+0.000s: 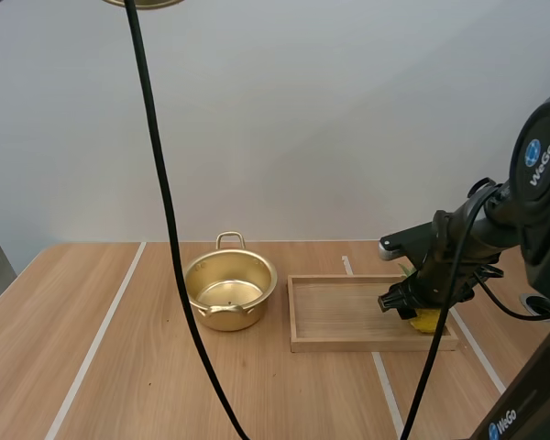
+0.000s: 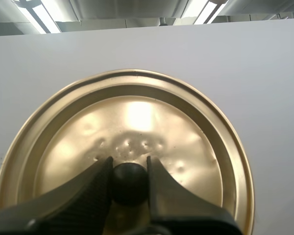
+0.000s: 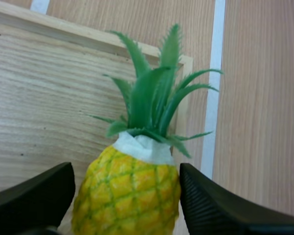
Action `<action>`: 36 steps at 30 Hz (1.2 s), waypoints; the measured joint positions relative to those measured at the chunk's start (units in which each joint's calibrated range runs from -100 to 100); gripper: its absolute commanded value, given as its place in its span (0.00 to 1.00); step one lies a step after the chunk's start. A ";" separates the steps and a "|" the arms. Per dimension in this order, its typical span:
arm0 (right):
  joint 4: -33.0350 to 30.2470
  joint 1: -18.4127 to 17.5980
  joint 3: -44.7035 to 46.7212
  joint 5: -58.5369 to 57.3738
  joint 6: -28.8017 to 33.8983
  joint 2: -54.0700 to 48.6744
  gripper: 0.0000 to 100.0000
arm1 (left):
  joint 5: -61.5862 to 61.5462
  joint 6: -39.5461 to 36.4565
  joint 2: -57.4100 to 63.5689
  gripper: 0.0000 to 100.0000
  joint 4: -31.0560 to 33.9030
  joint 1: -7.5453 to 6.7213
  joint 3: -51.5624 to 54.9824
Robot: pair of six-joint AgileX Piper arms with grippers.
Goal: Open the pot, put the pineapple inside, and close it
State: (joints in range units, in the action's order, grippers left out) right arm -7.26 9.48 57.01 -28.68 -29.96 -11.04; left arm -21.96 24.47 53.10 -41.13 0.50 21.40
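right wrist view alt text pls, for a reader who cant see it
A yellow pineapple with green leaves sits on a wooden tray near its corner, between the two spread black fingers of the right tool. Beyond the tray is a light wood table with a white stripe.

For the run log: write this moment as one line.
left gripper: shut on black knob of gold metal lid | round gold pot: open, empty | right gripper: open astride yellow green-topped pineapple in wooden tray
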 measured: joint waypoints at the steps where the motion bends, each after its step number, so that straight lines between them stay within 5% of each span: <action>1: 0.00 0.00 0.00 0.38 0.00 0.32 1.00 | 0.00 0.00 0.00 0.00 0.00 0.00 0.00; 3: 0.00 0.00 0.00 0.74 0.00 0.91 0.96 | 0.00 0.00 0.00 0.00 0.00 0.00 0.00; 5: 0.00 0.00 0.00 0.74 0.00 1.24 0.78 | 0.00 0.00 0.00 0.00 0.00 0.00 0.00; 6: 0.00 0.00 0.00 0.74 0.00 1.35 0.62 | 0.00 0.00 0.00 0.00 0.00 0.00 0.00; 8: -0.30 0.00 0.00 0.79 0.00 1.49 0.07 | 0.00 0.00 0.00 0.00 0.00 0.00 0.00; 9: -0.44 0.00 0.00 0.79 0.00 1.49 0.00 | 0.00 0.00 0.00 0.00 0.00 0.00 0.00; 24: -0.27 0.00 0.00 10.49 3.63 0.01 0.00 | 0.00 0.00 0.00 0.00 0.00 0.00 0.00; 36: 5.79 0.00 0.04 22.03 3.83 -16.79 0.00 | 0.00 0.00 0.00 0.00 0.00 0.00 0.00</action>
State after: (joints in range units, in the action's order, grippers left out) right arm -1.47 9.48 57.05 -6.65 -26.13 -27.83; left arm -21.96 24.47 53.10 -41.13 0.50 21.40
